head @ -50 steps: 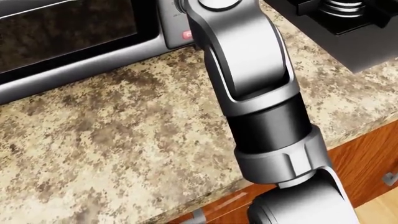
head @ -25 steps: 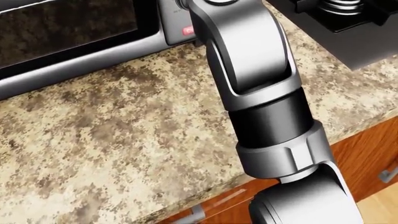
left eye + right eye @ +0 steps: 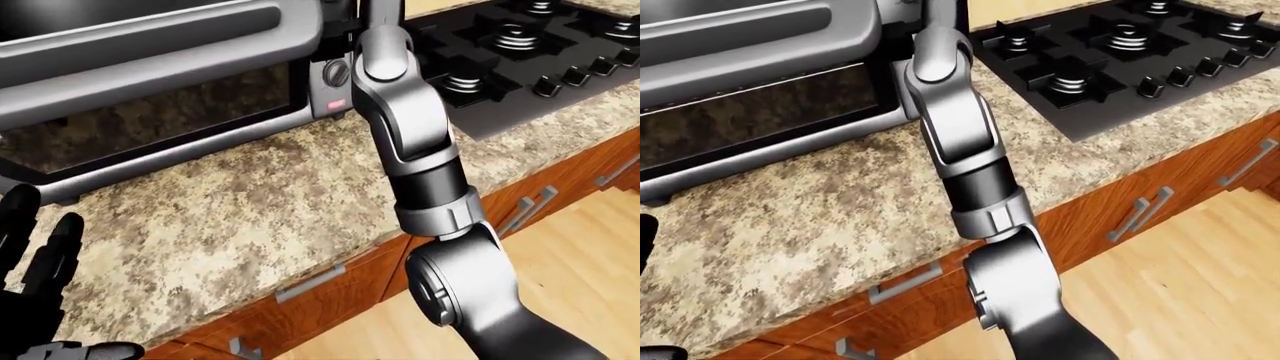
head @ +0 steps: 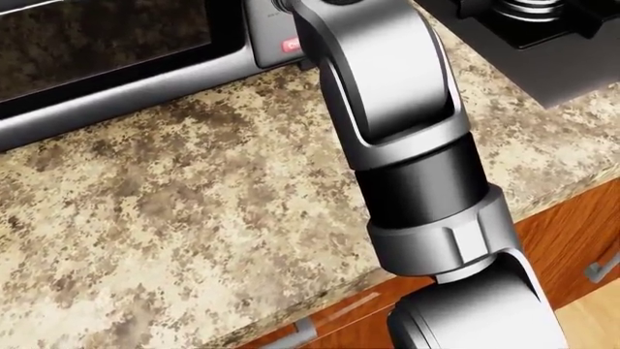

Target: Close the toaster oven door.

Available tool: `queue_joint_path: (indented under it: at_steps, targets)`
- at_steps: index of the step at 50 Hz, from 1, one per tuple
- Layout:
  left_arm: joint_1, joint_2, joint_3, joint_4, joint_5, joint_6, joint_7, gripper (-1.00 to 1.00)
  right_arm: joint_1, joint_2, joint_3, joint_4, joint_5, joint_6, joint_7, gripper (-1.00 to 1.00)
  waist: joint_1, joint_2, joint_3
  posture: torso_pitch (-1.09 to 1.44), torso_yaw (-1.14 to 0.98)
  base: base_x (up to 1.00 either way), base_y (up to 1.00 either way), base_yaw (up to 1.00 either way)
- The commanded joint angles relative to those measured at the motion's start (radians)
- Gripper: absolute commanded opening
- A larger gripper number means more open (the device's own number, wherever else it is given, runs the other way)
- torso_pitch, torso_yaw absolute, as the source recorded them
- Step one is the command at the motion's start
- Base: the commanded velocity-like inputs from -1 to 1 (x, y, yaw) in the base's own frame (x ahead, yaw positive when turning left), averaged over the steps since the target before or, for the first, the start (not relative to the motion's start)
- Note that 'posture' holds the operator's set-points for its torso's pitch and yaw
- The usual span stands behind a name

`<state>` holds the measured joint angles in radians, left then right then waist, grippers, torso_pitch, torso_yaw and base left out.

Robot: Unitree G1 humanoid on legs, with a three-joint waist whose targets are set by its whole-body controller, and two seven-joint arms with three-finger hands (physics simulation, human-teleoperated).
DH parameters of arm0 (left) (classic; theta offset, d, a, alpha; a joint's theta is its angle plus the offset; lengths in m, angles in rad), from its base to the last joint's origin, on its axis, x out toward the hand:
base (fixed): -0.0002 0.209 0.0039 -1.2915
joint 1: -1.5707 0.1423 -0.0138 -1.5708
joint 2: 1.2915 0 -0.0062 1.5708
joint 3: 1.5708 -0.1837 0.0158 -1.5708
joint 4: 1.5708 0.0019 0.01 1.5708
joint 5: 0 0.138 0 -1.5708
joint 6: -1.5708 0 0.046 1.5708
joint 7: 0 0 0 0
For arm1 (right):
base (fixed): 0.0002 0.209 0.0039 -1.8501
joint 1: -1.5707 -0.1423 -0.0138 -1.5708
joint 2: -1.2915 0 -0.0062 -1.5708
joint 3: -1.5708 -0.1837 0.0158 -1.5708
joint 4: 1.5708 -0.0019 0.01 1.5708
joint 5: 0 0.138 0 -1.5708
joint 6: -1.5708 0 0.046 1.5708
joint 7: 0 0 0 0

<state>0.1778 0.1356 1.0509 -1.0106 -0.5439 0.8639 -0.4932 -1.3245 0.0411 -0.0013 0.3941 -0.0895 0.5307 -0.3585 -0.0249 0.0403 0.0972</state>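
On the speckled worktop, at upper left of the left-eye view, stood the toaster oven, its door looking nearly upright, handle bar above the glass. Right arm reached up past the control panel; right hand out of frame, so its fingers could not be judged. Left hand hung low at left, fingers spread, holding nothing. Black stove lay to the right. Judgement: push flat on the handle bar, squarely, until the door seats; avoid the knobs.
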Motion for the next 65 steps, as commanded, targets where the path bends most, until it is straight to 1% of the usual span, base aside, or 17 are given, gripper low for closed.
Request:
queue_joint_path:
  at_steps: [1, 7, 9, 11, 16, 22, 24, 26, 28, 30, 36, 42, 45, 46, 49, 58, 65]
  targets:
    - [-0.004, 0.017, -0.008, -0.012, 0.018, -0.035, -0.012, 1.0, -0.097, -0.003, 0.002, -0.089, 0.025, -0.09, 0.044, 1.0, 0.009, -0.001, -0.04, 0.0, 0.0, 0.0, 0.0, 0.0]
    - [-0.02, 0.025, -0.015, -0.036, 0.009, -0.01, -0.019, 1.0, -0.094, -0.006, 0.002, -0.092, 0.028, -0.09, 0.043, 1.0, 0.01, -0.004, -0.039, 0.0, 0.0, 0.0, 0.0, 0.0]
    - [-0.03, 0.045, -0.019, -0.037, -0.012, 0.0, 0.0, 1.0, -0.092, -0.005, 0.001, -0.093, 0.028, -0.09, 0.042, 1.0, 0.01, -0.005, -0.04, 0.0, 0.0, 0.0, 0.0, 0.0]
    - [-0.021, 0.062, -0.038, -0.037, -0.035, -0.014, 0.018, 1.0, -0.089, -0.005, 0.002, -0.091, 0.028, -0.093, 0.042, 1.0, 0.011, -0.005, -0.04, 0.0, 0.0, 0.0, 0.0, 0.0]
    - [-0.031, 0.134, -0.05, -0.037, -0.118, -0.01, 0.09, 1.0, -0.088, -0.009, 0.0, -0.092, 0.03, -0.094, 0.042, 1.0, 0.011, -0.004, -0.042, 0.0, 0.0, 0.0, 0.0, 0.0]
    - [-0.049, 0.204, -0.078, -0.037, -0.168, -0.005, 0.137, 1.0, -0.086, -0.007, 0.001, -0.095, 0.031, -0.093, 0.04, 1.0, 0.012, -0.002, -0.042, 0.0, 0.0, 0.0, 0.0, 0.0]
    - [-0.041, 0.216, -0.094, -0.037, -0.169, -0.017, 0.134, 1.0, -0.085, -0.007, 0.001, -0.097, 0.031, -0.092, 0.04, 1.0, 0.012, -0.001, -0.043, 0.0, 0.0, 0.0, 0.0, 0.0]
    - [-0.069, 0.231, -0.093, -0.037, -0.16, 0.008, 0.128, 1.0, -0.081, -0.007, 0.001, -0.097, 0.03, -0.093, 0.04, 1.0, 0.012, 0.0, -0.042, 0.0, 0.0, 0.0, 0.0, 0.0]
    - [-0.127, 0.26, -0.086, -0.036, -0.171, 0.063, 0.136, 1.0, -0.084, -0.004, 0.003, -0.102, 0.03, -0.088, 0.039, 1.0, 0.012, 0.001, -0.043, 0.0, 0.0, 0.0, 0.0, 0.0]
    - [-0.161, 0.281, -0.091, -0.031, -0.168, 0.081, 0.135, 1.0, -0.089, -0.004, 0.002, -0.096, 0.03, -0.092, 0.037, 1.0, 0.013, 0.003, -0.043, 0.0, 0.0, 0.0, 0.0, 0.0]
    - [-0.221, 0.327, -0.094, 0.006, -0.164, 0.105, 0.141, 1.0, -0.087, 0.002, 0.006, -0.101, 0.025, -0.089, 0.034, 1.0, 0.01, 0.007, -0.042, 0.0, 0.0, 0.0, 0.0, 0.0]
    - [-0.271, 0.38, -0.105, 0.034, -0.204, 0.13, 0.165, 1.0, -0.102, -0.003, 0.002, -0.088, 0.028, -0.091, 0.033, 1.0, 0.007, 0.01, -0.039, 0.0, 0.0, 0.0, 0.0, 0.0]
    - [-0.272, 0.388, -0.115, 0.033, -0.219, 0.121, 0.172, 1.0, -0.103, -0.004, 0.001, -0.094, 0.024, -0.085, 0.027, 1.0, 0.006, 0.01, -0.038, 0.0, 0.0, 0.0, 0.0, 0.0]
    - [-0.269, 0.385, -0.114, 0.032, -0.224, 0.121, 0.173, 1.0, -0.1, -0.013, 0.011, -0.088, -0.005, -0.093, 0.01, 1.0, 0.006, 0.01, -0.037, 0.0, 0.0, 0.0, 0.0, 0.0]
    - [-0.271, 0.394, -0.114, 0.034, -0.237, 0.12, 0.18, 1.0, -0.097, -0.007, 0.002, -0.088, 0.001, -0.092, 0.012, 1.0, 0.006, 0.01, -0.037, 0.0, 0.0, 0.0, 0.0, 0.0]
    - [-0.294, 0.426, -0.152, 0.072, -0.217, 0.1, 0.193, 1.0, -0.083, -0.02, 0.002, -0.059, -0.05, -0.102, -0.023, 1.0, 0.007, 0.011, -0.04, 0.0, 0.0, 0.0, 0.0, 0.0]
    - [-0.329, 0.465, -0.161, 0.109, -0.213, 0.099, 0.198, 1.0, -0.084, -0.021, -0.001, -0.053, -0.056, -0.104, -0.026, 1.0, 0.01, 0.011, -0.044, 0.0, 0.0, 0.0, 0.0, 0.0]
